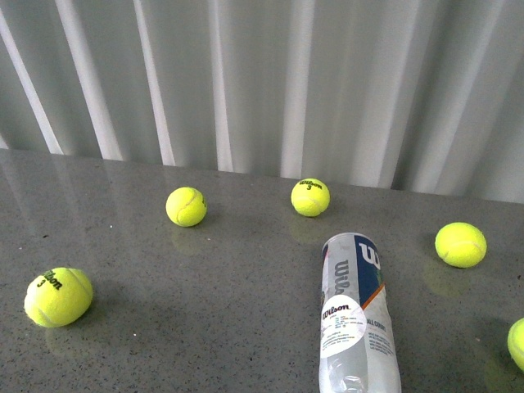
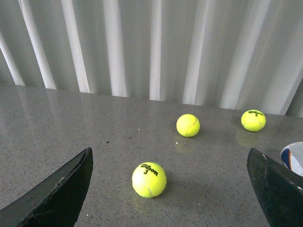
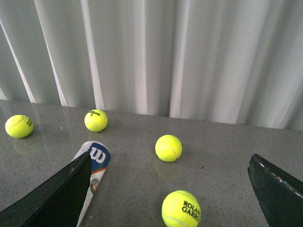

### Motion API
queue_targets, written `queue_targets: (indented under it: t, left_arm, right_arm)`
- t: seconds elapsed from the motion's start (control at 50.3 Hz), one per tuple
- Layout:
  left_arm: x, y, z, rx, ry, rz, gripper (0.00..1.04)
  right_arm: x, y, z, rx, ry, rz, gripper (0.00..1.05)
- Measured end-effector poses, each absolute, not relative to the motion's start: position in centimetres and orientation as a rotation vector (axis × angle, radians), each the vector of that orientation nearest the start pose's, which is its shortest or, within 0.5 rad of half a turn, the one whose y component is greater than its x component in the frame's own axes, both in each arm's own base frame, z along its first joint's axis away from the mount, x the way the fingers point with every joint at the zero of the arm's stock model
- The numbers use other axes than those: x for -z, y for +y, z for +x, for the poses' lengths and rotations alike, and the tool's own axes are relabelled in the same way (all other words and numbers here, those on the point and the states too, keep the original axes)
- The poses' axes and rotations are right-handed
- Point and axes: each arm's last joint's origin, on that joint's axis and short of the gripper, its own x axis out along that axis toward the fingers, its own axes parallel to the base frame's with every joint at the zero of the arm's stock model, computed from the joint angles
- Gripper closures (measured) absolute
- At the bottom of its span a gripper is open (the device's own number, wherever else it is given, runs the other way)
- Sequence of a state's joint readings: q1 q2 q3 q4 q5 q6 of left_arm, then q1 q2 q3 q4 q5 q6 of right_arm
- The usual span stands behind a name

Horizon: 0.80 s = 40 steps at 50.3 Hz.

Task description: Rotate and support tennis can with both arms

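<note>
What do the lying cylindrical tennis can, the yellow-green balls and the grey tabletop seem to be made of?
The cylindrical tennis can looks like clear, glossy plastic: its near end is see-through, with a printed label. The yellow-green tennis balls look felt-covered, matte and fuzzy. The grey tabletop seems polished speckled stone or laminate; it reflects the balls faintly.

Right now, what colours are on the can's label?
White, blue and orange on the can; front view.
</note>
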<state>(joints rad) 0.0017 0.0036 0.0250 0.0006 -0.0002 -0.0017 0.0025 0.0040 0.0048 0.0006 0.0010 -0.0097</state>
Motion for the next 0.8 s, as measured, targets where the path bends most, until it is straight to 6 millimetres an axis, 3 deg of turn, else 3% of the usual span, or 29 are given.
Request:
queue_targets:
  t: [0.795]
  left_arm:
    - [-17.18,0.02,9.63,-0.002,-0.022,-0.002,0.07]
  right_arm:
    - [-16.49,0.02,9.77,-0.002,-0.001,-0.010,0.07]
